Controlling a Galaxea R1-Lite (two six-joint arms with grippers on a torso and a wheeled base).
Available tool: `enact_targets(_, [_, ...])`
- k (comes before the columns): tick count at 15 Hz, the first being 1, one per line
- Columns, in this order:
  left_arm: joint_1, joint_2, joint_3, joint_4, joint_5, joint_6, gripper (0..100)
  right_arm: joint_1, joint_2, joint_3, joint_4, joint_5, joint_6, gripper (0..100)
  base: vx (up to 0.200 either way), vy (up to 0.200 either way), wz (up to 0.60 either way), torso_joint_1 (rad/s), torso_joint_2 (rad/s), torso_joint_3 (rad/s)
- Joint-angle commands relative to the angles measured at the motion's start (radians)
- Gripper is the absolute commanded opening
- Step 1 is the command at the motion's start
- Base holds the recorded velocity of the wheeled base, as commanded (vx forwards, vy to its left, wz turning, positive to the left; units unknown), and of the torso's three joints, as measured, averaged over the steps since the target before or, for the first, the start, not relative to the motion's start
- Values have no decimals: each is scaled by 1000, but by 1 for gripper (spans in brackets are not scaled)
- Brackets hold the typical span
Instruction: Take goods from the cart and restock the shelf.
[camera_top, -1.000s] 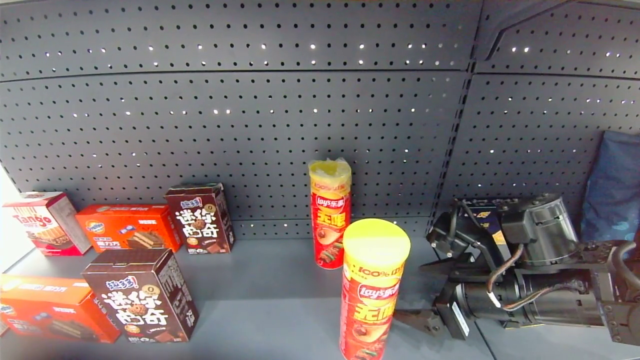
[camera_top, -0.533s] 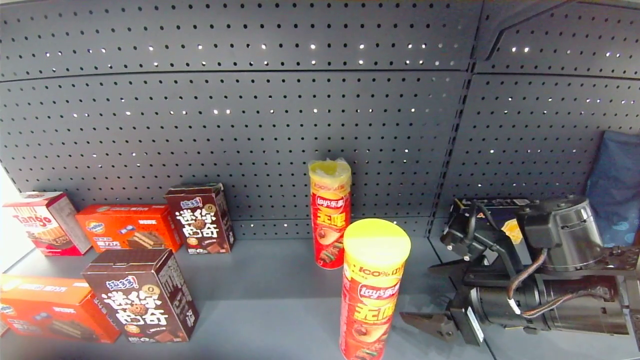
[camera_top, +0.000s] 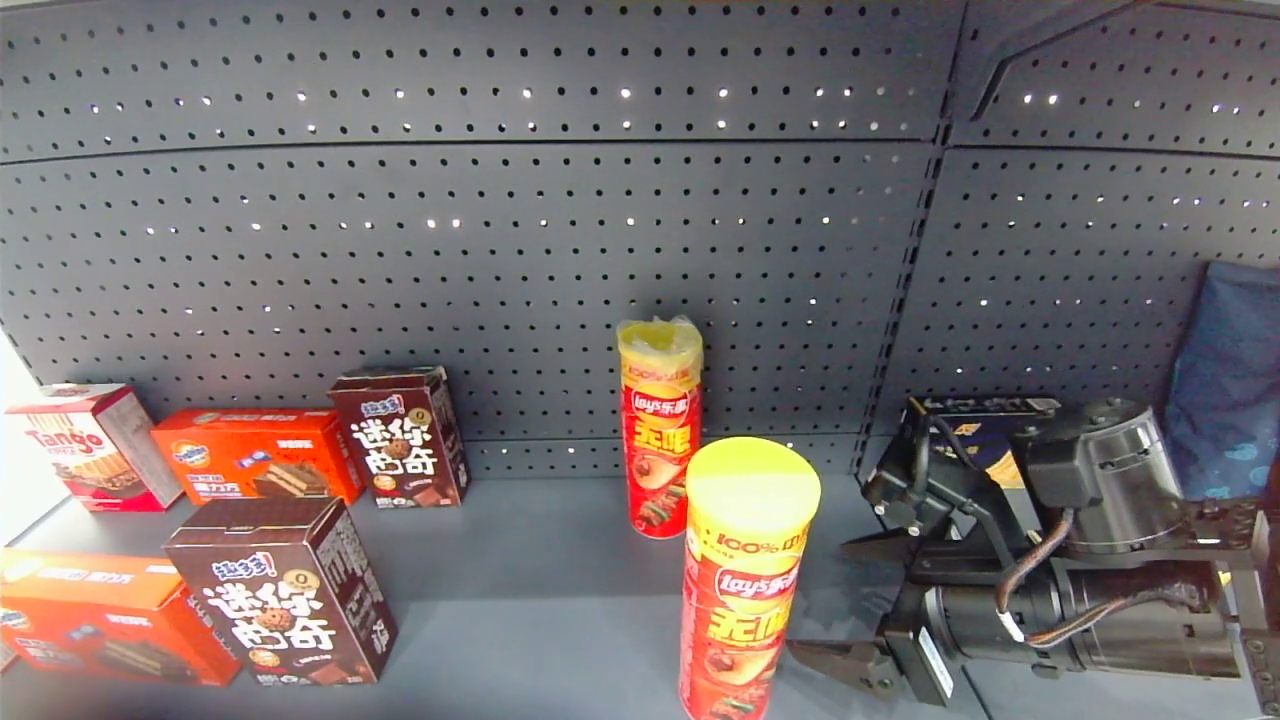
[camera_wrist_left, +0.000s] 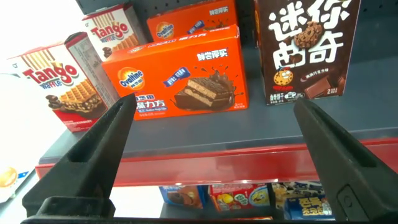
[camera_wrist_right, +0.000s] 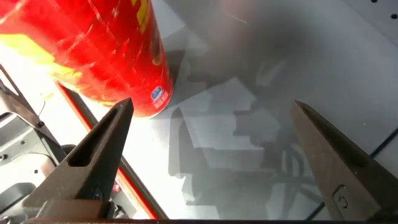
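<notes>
At the left end of the grey metal shelf (camera_top: 540, 560) stands a red-and-white wafer box (camera_top: 85, 445). Next to it are two orange cardboard wafer boxes, one at the back (camera_top: 255, 455) and one at the front edge (camera_top: 100, 615). To their right are two brown cookie boxes, one by the perforated back panel (camera_top: 400, 435) and one nearer the front (camera_top: 280, 590).

The left gripper (camera_wrist_left: 214, 106) hangs before the shelf's red front lip (camera_wrist_left: 186, 168), facing the front orange box (camera_wrist_left: 180, 74). Its jaws are spread wide with nothing between them.

Near the middle, a red cylindrical chip can with a yellow lid (camera_top: 660, 430) stands upright against the back panel. A second can of the same kind (camera_top: 745, 580) stands upright in front of it, close to the shelf edge.

Just right of this front can is the right gripper (camera_top: 822, 598), low over the shelf. Its jaws are released and wide apart, and the can (camera_wrist_right: 93, 50) sits off to one side rather than between them. Whether the nearer jaw touches the can cannot be told.

Behind that arm lies a dark blue box (camera_top: 975, 415). A blue bag (camera_top: 1225, 370) leans at the far right.
</notes>
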Motion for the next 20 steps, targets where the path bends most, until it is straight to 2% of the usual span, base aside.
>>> enact_targets(1, [0,1,0,0,1,-9,100,13,26,-11,0,-2,-1,100,0,0,0,0,0,0])
enact_targets(10, [0,1,0,0,2,-16,100,56,92,-65,0,-18,1,100,0,0,0,0,0,0])
enact_targets(15, [-2,4,0,0,2,-16,100,15,84,-77,0,-19,3,100,0,0,0,0,0,0])
enact_targets(20, [-2,4,0,0,2,-16,100,19,101,-106,1,-19,3,100,0,0,0,0,0,0])
